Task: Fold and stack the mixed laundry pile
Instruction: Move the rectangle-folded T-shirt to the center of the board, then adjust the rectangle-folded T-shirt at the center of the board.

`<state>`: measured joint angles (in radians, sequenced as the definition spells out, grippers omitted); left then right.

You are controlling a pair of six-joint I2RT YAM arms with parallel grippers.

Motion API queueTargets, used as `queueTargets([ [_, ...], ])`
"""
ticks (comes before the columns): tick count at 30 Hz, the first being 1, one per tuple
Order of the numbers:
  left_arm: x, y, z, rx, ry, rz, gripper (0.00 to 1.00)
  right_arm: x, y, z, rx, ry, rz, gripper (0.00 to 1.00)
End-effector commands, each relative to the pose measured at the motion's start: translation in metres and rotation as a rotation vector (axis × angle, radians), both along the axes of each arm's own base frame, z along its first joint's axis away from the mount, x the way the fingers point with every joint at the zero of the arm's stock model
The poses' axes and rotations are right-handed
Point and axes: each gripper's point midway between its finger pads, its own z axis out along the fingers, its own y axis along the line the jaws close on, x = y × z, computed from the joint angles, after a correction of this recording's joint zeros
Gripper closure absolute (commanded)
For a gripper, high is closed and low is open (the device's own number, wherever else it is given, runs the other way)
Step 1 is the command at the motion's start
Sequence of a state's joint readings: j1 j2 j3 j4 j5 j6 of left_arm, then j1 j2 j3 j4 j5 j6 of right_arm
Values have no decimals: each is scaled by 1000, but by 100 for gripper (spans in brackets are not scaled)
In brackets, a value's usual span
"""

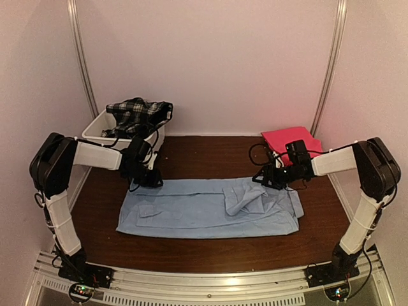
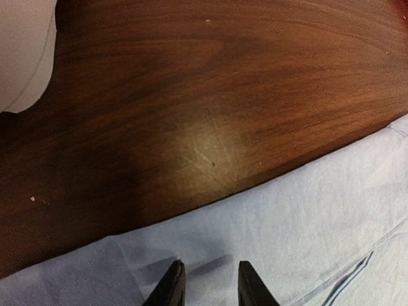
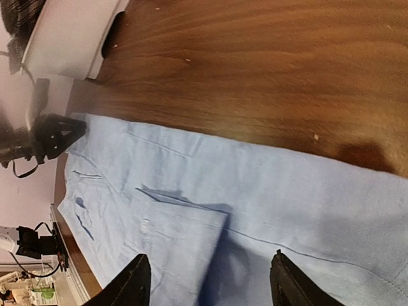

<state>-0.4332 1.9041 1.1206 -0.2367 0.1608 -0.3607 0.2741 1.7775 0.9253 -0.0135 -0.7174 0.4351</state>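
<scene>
A light blue collared shirt (image 1: 191, 210) lies spread flat across the middle of the table, with a rumpled folded flap (image 3: 172, 236) towards its right end. My left gripper (image 1: 148, 180) (image 2: 210, 264) hangs just over the shirt's far left edge, its jaws a narrow gap apart with nothing between them. Over the folded flap my right gripper (image 1: 266, 180) (image 3: 210, 255) stands partly open and holds nothing. A folded pink-red cloth (image 1: 290, 139) lies at the back right. The black-and-white plaid garment (image 1: 137, 115) is heaped in the tub.
The white plastic tub (image 1: 95, 131) (image 2: 22, 51) stands at the back left, close behind my left arm. Bare dark wood (image 1: 204, 159) shows between the shirt and the back wall. Metal frame posts rise at both back corners.
</scene>
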Motion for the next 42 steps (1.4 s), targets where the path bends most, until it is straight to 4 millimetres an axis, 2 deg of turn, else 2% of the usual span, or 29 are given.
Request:
queueTargets([
  [1,7,-19,29,-33,-62,-79,70,-4,26,58,69,-138,154,36],
  [5,1,-36,58,-53,-152,-156,70,-33,33,49,18,-96,226,40],
  [8,-8,-67,86,-121,-232,-249,69,-65,45,42,1,-64,288,46],
  [12,-15,-117,112,-209,-282,-360,69,-112,60,31,13,-11,348,57],
  [15,-17,-156,116,-265,-275,-432,69,-141,62,19,10,34,361,62],
  [19,-23,-210,115,-292,-288,-570,69,-169,54,8,20,60,364,62],
  [22,-32,-241,113,-324,-278,-668,69,-183,52,11,57,52,383,59],
  [25,-31,-251,108,-334,-263,-685,69,-176,50,33,72,-35,351,47],
  [28,-30,-250,111,-335,-270,-673,69,-149,39,61,58,-151,240,35],
  [31,-29,-244,113,-320,-279,-653,69,-115,22,72,59,-191,123,33],
  [33,-28,-240,115,-298,-285,-633,69,-96,14,68,36,-175,78,36],
  [35,-27,-235,119,-283,-301,-619,69,-86,14,61,21,-155,74,37],
  [42,-27,-220,137,-269,-380,-569,63,-79,24,33,30,-90,116,40],
])
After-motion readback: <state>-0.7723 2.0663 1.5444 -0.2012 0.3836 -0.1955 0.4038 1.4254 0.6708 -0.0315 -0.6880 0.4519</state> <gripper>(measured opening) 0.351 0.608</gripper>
